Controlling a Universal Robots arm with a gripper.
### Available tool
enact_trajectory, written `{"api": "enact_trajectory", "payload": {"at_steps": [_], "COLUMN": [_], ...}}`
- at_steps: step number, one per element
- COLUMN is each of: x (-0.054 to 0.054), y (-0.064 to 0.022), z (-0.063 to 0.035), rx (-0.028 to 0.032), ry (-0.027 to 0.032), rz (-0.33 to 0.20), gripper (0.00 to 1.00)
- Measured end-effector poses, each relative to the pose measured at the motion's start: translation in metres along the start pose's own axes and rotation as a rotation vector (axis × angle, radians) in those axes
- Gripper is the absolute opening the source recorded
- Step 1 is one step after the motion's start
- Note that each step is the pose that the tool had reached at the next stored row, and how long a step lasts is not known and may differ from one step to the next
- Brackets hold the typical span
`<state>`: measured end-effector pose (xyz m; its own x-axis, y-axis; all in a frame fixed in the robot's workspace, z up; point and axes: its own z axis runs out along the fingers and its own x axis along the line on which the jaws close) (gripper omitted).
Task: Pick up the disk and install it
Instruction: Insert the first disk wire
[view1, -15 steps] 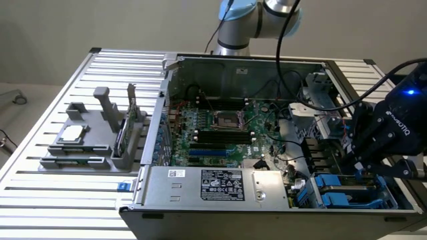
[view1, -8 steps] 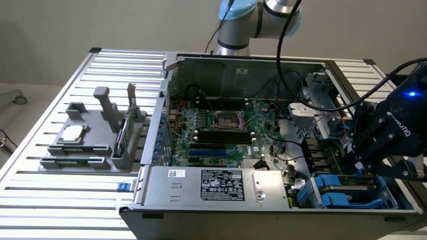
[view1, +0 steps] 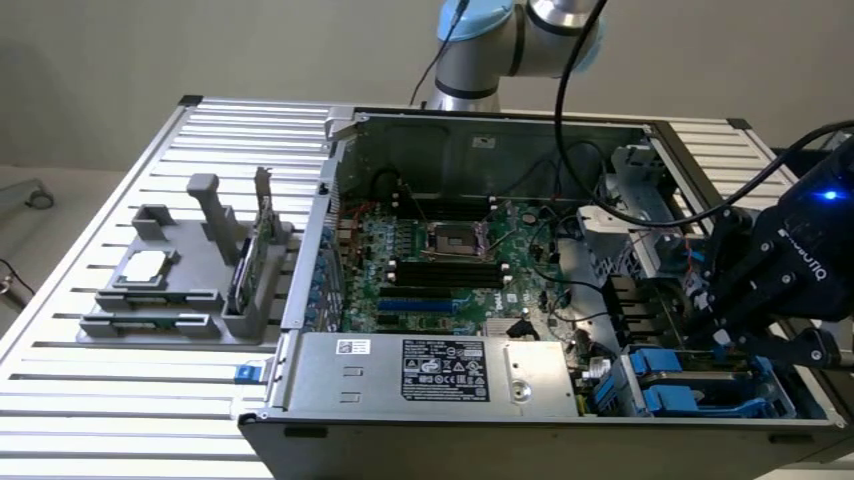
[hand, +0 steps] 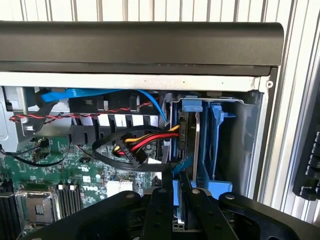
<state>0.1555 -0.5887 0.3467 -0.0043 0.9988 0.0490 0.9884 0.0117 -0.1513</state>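
The open computer case lies on the slatted table (motherboard exposed). The gripper is down at the blue drive bay, fingers close together, apparently clamped on the disk, which stands edge-up in that bay directly beneath them.

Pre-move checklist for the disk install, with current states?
1. Gripper jaws closed on the silver-grey metal disk in a bright blue plastic carrier: ok.
2. Disk upright in the drive bay of the open grey metal computer case: ok.
3. Disk fully seated: cannot tell.
4. Red, yellow and black cable bundle clear of the disk: cannot tell.
5. Neighbouring blue plastic carrier apart from the jaws: ok.
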Motion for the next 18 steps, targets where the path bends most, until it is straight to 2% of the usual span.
{"api": "enact_trajectory", "payload": {"at_steps": [6,18], "x": [-0.0028,-0.0084], "y": [0.0002,0.0006], "z": [0.0011,0.0039], "rx": [-0.0108,-0.026], "ry": [0.0131,0.0252], "rz": [-0.003,-0.005], "gripper": [0.16,0.16]}}
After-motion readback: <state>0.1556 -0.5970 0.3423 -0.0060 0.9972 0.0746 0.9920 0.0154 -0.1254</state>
